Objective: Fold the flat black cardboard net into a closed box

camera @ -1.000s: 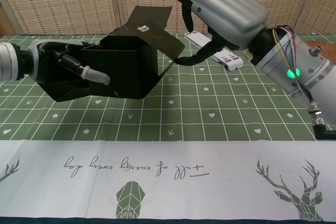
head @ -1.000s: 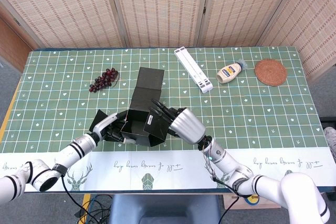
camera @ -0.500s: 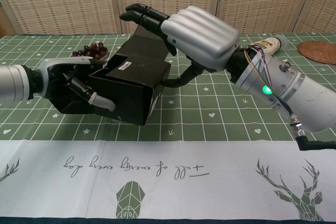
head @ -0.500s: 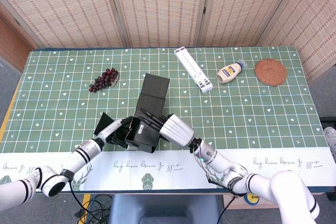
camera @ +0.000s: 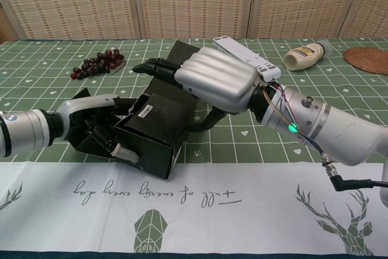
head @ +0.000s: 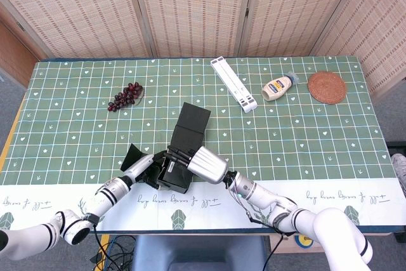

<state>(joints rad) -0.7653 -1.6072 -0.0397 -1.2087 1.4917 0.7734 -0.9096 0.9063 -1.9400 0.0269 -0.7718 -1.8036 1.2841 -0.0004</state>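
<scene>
The black cardboard box [head: 172, 174] [camera: 156, 133] lies partly folded near the table's front, one long flap [head: 193, 122] reaching away from me. My left hand [head: 143, 168] [camera: 96, 130] grips its left side, with a loose black flap [head: 132, 153] behind it. My right hand [head: 204, 164] [camera: 213, 80] lies over the top panel, fingers [camera: 159, 67] stretched flat across it and the thumb against the box's right side, so the panel is held between them. The box's inside is hidden.
A bunch of dark grapes [head: 125, 96] [camera: 97, 62] lies at the back left. A white strip [head: 234, 84] [camera: 245, 54], a mayonnaise bottle [head: 279, 86] [camera: 307, 56] and a round woven coaster [head: 327, 87] [camera: 366, 59] lie at the back right. A white cloth border [camera: 242, 198] runs along the front edge.
Both hands have brought the box down and towards me. The right hand has pushed the raised top panel flat onto the box, and the left hand has moved down with it, still gripping its side.
</scene>
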